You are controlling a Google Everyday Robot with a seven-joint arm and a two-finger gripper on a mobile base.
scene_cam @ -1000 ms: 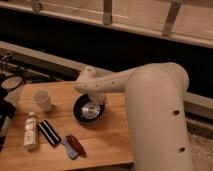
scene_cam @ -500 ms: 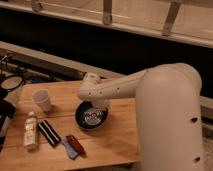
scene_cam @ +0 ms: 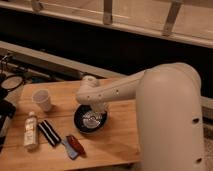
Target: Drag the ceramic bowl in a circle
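Everything below is placed relative to the ceramic bowl (scene_cam: 90, 119), which sits on the wooden table (scene_cam: 115, 137) roughly mid-table, slightly toward the near edge. Dark bowl, pale markings visible inside, upright, flat on the wood. Nearest the camera: a small red-and-blue tool (scene_cam: 73, 146) lies just near-left of the bowl, close to the front table edge, not touching the bowl. Left of that, a black striped flat item (scene_cam: 48, 132) lies at an angle, well left of the bowl. Further left again, a small white bottle (scene_cam: 31, 131) stands upright near the left table edge. Big white arm (scene_cam: 170, 115) fills the right side, reaching over from the bowl's right; its forearm runs leftward above the far rim of the bowl. The gripper (scene_cam: 96, 108) hangs down from the wrist end at the bowl's far rim, right over or in the bowl; it is in contact but exact touch point is hidden by the wrist housing. Whether the gripper is closed on the rim or apart: cannot tell. Beyond and left of the bowl, a small white cup (scene_cam: 42, 100) stands upright, well apart from the bowl. Far-left of the bowl, off the table corner, some dark equipment (scene_cam: 10, 82), too unclear to identify. Farthest back, a metal railing (scene_cam: 107, 12) runs across behind the table.
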